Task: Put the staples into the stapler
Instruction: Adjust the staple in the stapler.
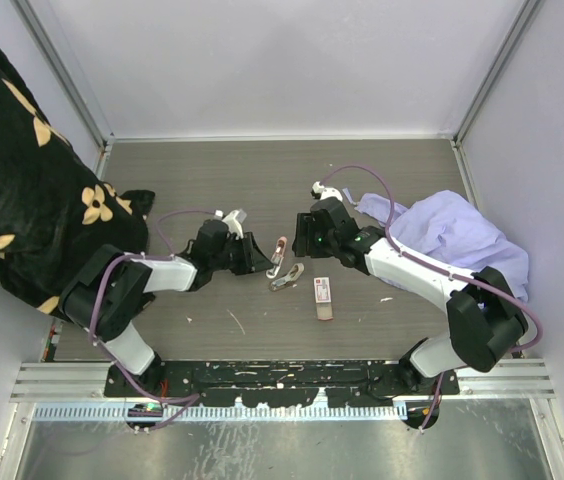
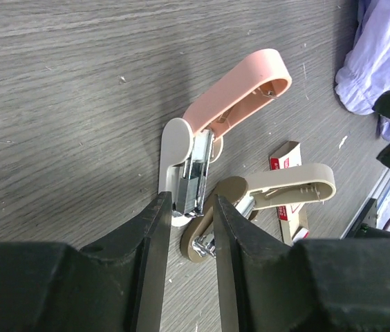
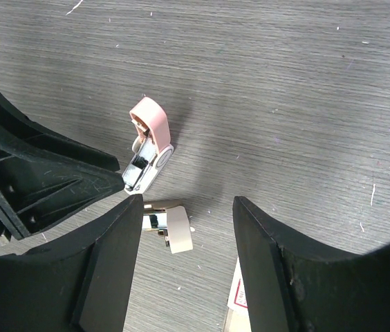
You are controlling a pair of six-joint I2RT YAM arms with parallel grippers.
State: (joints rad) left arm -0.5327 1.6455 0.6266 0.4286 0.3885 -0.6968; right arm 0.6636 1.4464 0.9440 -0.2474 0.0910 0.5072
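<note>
Grey wood-grain tabletop [image 1: 262, 180] carries everything, and from where I stand the action is in the middle of it. A small pink plastic stapler with a white base [image 2: 240, 93] lies flipped open, its pink lid swung up and away so the shiny metal magazine [image 2: 196, 176] is bare. The left gripper [image 1: 260, 262] is down at that magazine's end with its black fingers [image 2: 155, 235] drawn close on either side; I cannot tell whether they actually press on the metal. A second, beige stapler [image 2: 288, 181] lies just beside the pink one, also opened out. The tiny red-and-white cardboard box of staples [image 1: 323, 290] lies flat on the table to the right of both staplers, close to the beige one, with its tan tray poking out at the near end; nothing touches it. The right gripper [image 3: 188, 202] hangs above the table to the right of the pink stapler, its jaws spread wide with nothing between them. A crumpled lavender cloth [image 1: 452, 235] lies at the right side, and a black cloth with tan flowers [image 1: 22, 180] at the left.
</note>
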